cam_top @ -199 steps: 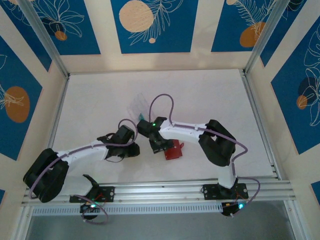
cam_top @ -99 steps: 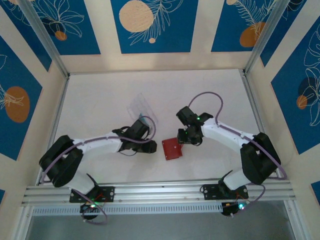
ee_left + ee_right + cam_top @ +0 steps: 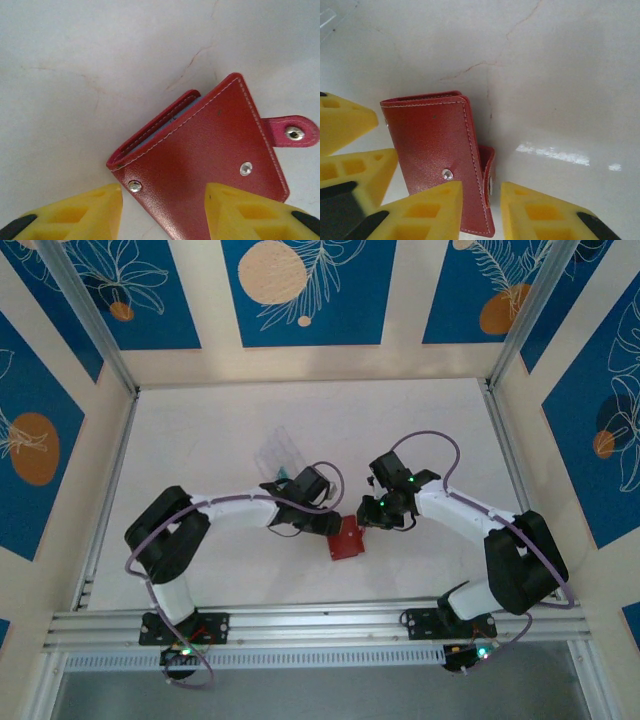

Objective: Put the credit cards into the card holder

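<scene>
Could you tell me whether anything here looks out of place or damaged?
On the card holder, the snap tab is unfastened and sticks out sideways. The white table shows thin crack-like lines near it.

Card holder (image 3: pixel 347 539) between left gripper (image 3: pixel 332 524), right gripper (image 3: pixel 369 520)

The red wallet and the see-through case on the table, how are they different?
The red wallet is solid red; the see-through case is clear, and the table shows through it. The red wallet has metal snaps and a strap; the see-through case is too small to tell. The red wallet lies nearer the front edge, the see-through case farther back. Both rest on the white table.
</scene>
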You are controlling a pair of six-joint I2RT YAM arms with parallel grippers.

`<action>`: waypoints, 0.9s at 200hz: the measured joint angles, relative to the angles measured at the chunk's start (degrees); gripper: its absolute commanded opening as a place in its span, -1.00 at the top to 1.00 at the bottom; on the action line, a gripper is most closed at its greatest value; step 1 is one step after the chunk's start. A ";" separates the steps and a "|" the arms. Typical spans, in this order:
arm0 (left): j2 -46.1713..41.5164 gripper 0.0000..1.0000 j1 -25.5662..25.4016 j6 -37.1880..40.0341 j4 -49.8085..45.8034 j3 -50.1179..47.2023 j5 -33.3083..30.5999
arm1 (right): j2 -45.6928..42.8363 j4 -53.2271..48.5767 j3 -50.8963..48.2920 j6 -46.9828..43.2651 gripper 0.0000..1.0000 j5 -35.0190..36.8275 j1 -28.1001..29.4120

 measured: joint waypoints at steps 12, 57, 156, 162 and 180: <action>0.42 0.06 -0.31 0.04 -0.76 0.00 -0.02 | 0.02 0.20 -0.04 -0.11 0.48 -0.11 -0.04; 1.97 0.06 -1.05 0.76 -1.81 0.59 -0.31 | 2.01 0.59 -0.04 -0.66 0.59 -0.15 -0.11; 2.60 0.06 -1.40 1.49 -2.49 1.38 -1.18 | 2.91 0.42 -0.07 -0.83 0.85 -0.11 -0.11; 2.60 0.06 -1.40 1.49 -2.49 1.40 -1.18 | 2.91 0.42 -0.09 -0.79 0.86 -0.11 -0.11; 2.62 0.06 -1.42 1.49 -2.54 1.44 -1.31 | 2.91 0.42 -0.09 -0.81 0.92 -0.20 -0.11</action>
